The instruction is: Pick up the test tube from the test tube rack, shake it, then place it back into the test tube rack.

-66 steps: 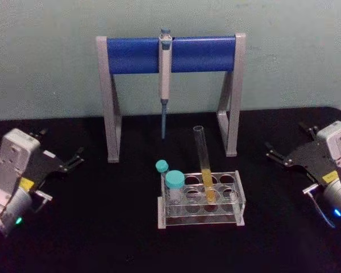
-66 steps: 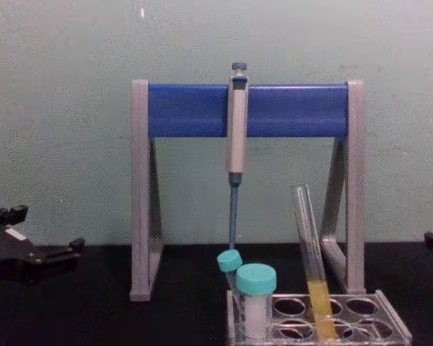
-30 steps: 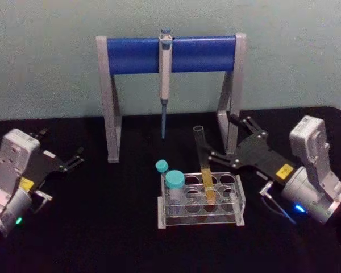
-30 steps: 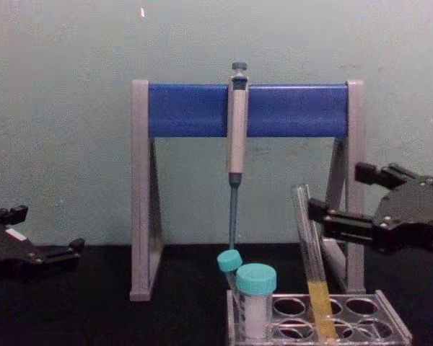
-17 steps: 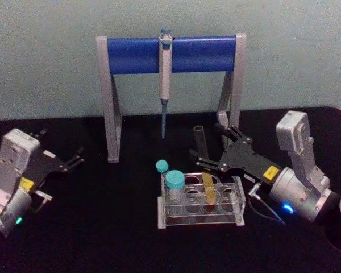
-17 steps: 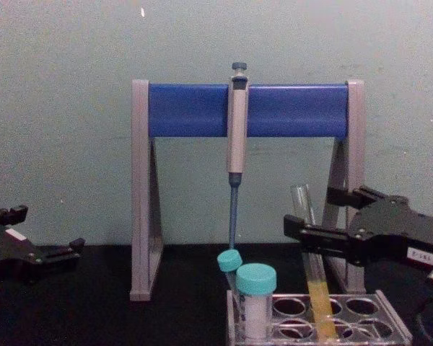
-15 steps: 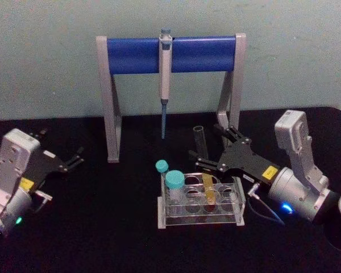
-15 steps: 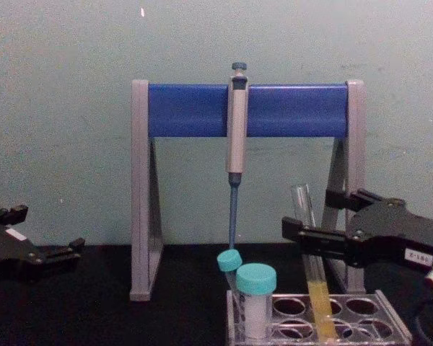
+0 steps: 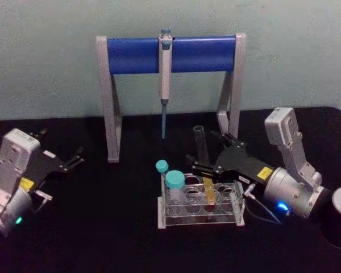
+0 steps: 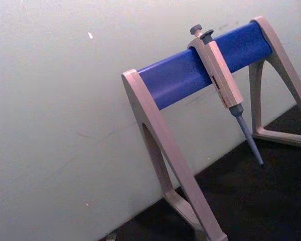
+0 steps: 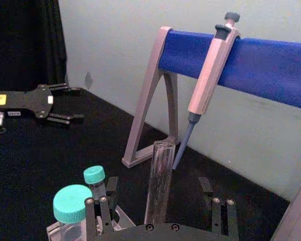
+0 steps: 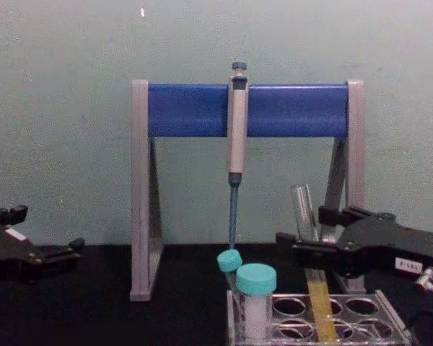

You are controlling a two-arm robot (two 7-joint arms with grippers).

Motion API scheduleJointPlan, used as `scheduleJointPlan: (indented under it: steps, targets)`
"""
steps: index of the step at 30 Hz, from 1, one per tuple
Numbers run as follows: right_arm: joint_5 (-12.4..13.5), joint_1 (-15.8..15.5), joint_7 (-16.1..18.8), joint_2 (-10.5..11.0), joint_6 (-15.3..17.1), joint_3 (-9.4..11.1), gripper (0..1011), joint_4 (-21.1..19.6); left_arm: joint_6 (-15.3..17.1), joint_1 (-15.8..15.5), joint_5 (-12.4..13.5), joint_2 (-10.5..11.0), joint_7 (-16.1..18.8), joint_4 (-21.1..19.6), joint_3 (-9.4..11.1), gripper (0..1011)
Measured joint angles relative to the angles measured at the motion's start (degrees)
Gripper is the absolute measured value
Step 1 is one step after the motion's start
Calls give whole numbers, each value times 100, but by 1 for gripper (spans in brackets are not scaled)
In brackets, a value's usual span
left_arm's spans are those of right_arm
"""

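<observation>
Right gripper (image 11: 158,206) spread wide and straddling the test tube (image 9: 200,141): in the right wrist view we see one of its fingers (image 11: 98,211) on either side of the glass, with a gap between each finger and the tube, so the jaws grasp nothing. In the chest view the near finger crosses in front of the tube just above the liquid line, and we cannot tell whether it brushes the glass there. We find the tube seated in a hole near the middle of the test tube rack (image 9: 200,220), leaning with its open mouth tipped toward the robot's left. It is long, thin, clear and uncapped. Yellow liquid fills its lower part, and the upper part is empty glass rising well above the rack's top plate. Two shorter teal-capped tubes (image 9: 174,181) stand at the rack's left end, near the test tube but apart from it. The rack itself is low, of clear plastic, and rests on the black table (image 9: 102,239). Behind it we note the pipette stand (image 9: 131,56), grey legs under a blue bar, with a pipette (image 9: 165,62) hung at the bar's middle, tip down. Left gripper (image 9: 59,146) lies at the table's left side, well apart from the rack, its fingers parted and holding nothing.
</observation>
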Motion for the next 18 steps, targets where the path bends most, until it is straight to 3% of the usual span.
scheduleJointPlan:
  steps: [18]
  targets:
    - [-46, -2, 73, -14, 142, 60, 1000, 7, 0, 0, 0, 0, 0, 0, 0, 1001]
